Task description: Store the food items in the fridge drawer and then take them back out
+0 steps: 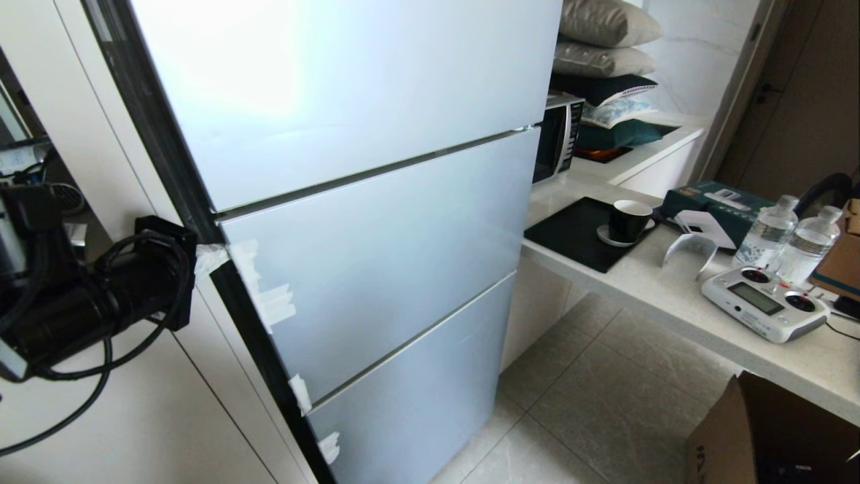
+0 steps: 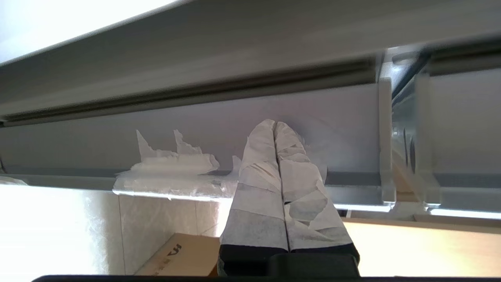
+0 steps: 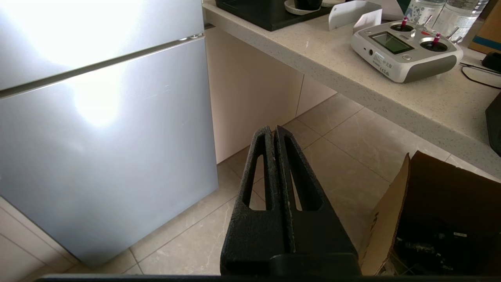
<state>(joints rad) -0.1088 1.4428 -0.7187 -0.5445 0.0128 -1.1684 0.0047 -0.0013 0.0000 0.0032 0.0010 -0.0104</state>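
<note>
While all three fridge door fronts (image 1: pixel 376 269) sit closed, neither fruit nor fridge drawer shows. Left hand (image 2: pixel 276 124), paper-wrapped fingers pressed together and empty, points at the door's taped edge (image 2: pixel 172 172), possibly touching. Right hand (image 3: pixel 274 129), shut on nothing, hangs over floor tiles (image 3: pixel 344 156) beside the desk (image 3: pixel 391 98).

Counter (image 1: pixel 672 296) right of fridge (image 1: pixel 376 255), box (image 1: pixel 759 437) below

Bright daylight, strong glare on fridge door fronts (image 1: pixel 349 87), left wrist view blurred, perhaps motion, edges bowed.
</note>
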